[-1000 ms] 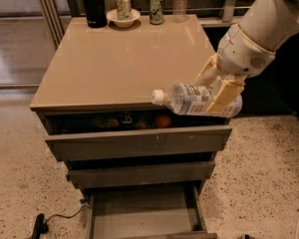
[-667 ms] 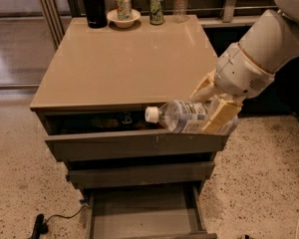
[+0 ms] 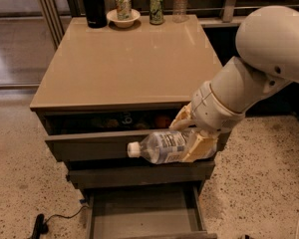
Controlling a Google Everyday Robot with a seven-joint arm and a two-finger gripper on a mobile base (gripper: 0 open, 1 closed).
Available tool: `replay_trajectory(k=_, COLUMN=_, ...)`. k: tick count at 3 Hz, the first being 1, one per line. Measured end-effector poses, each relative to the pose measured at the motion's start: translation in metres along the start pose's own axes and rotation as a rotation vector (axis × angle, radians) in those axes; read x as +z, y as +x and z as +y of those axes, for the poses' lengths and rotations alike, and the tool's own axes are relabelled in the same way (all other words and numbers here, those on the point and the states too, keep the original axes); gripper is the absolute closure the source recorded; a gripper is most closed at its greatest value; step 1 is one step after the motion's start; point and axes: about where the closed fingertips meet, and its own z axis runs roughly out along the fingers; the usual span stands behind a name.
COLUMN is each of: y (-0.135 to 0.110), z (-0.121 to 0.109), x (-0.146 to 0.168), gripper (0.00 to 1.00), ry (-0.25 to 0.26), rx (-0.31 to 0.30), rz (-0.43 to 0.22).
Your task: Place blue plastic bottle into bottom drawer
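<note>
The blue plastic bottle point(image 3: 162, 147) is a small clear bottle with a white cap and a blue-and-white label. It lies sideways in the air, cap to the left, in front of the upper drawer fronts. My gripper point(image 3: 192, 141) is shut on the bottle's base end, with a pale finger point(image 3: 202, 146) across it. The white arm point(image 3: 259, 63) reaches in from the upper right. The bottom drawer point(image 3: 142, 210) is pulled open below the bottle and shows a plain grey floor.
The top drawer point(image 3: 109, 133) is partly open with fruit and cans inside. On the cabinet's back edge stand a black flask point(image 3: 92, 4), a can in a bowl point(image 3: 123, 9), a green can point(image 3: 156, 8) and a taller clear bottle point(image 3: 180, 3). A cable point(image 3: 45, 222) lies on the floor left.
My gripper has carried the bottle downward and a little left, from the cabinet top's edge to in front of the upper drawers.
</note>
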Motion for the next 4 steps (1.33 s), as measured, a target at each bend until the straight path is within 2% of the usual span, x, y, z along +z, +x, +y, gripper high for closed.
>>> replay_trajectory(k=2, y=0.006, z=0.003, x=0.013, gripper=1.00, ry=0.005, rx=0.000, rz=0.016)
replay_trajectory(k=3, y=0.024, z=0.014, x=0.054, gripper=1.00, ry=0.015, rx=0.010, rz=0.021)
replay_trajectory(k=4, y=0.037, z=0.021, x=0.083, gripper=1.00, ry=0.022, rx=0.021, rz=0.023)
